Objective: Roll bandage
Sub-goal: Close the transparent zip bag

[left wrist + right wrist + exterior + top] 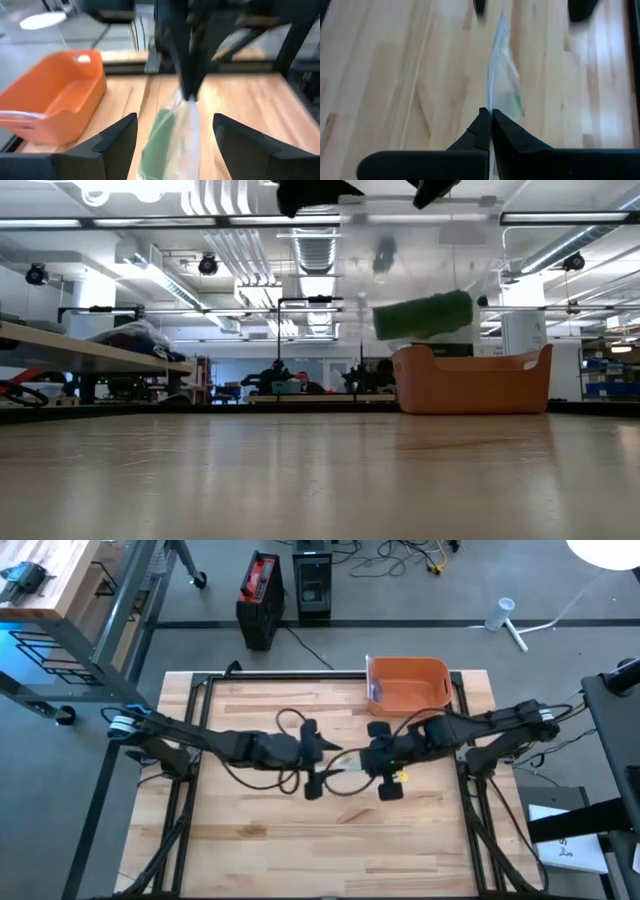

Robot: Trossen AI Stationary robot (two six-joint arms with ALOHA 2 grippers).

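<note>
A green bandage roll (423, 315) sits inside a clear plastic bag (175, 135) that hangs in the air over the middle of the table. My right gripper (491, 112) is shut on the bag's upper end and shows in the high view at the table's middle (370, 760). My left gripper (174, 120) faces it from the table's left side (322, 762). It is open, its fingers stand on either side of the bag, and I see no touch. My right gripper pinches the clear bag's thin upper edge (495, 97) between its two shut fingers. The fingers slant down from the table's right side. The bag hangs below them, clear of the table, with the green roll (155, 145) in its lower part.
An orange bin (408, 682) stands at the table's far edge, right of the middle, behind the hanging bag in the low view (470, 380). Bare wooden tabletop (260, 830) lies near and to both sides.
</note>
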